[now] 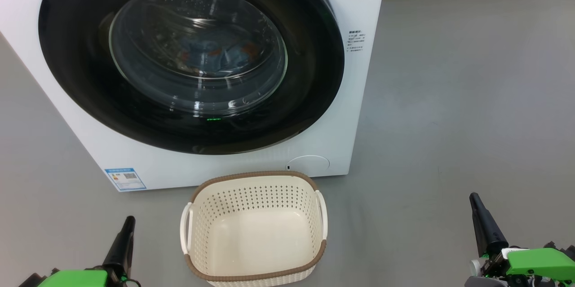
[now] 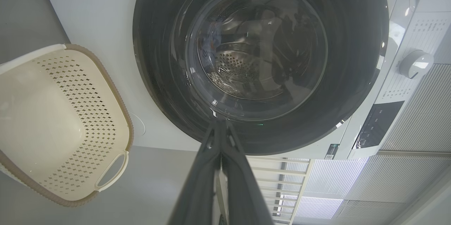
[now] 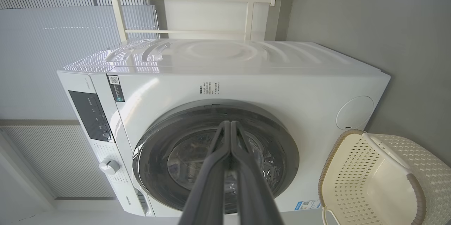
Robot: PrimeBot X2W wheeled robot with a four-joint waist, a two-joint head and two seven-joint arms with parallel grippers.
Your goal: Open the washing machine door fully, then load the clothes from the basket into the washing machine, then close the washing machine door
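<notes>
Ahead of our left gripper (image 1: 129,219) and right gripper (image 1: 474,197), both pinched shut and empty, the washing machine door (image 1: 188,60) looks closed and the basket (image 1: 256,174) bare; we judge clothes remain inside the machine.

so the small cream-white perforated plastic basket (image 1: 256,174) sits on the grey floor (image 1: 449,98), right in front of the big white boxy washing machine (image 1: 355,112), just below its round glossy black door (image 1: 310,76); the light-blue printed clothes (image 1: 215,55) are inside, behind the door glass; left gripper (image 1: 130,220) near the basket's left, right gripper (image 1: 474,198) well off to its right
</notes>
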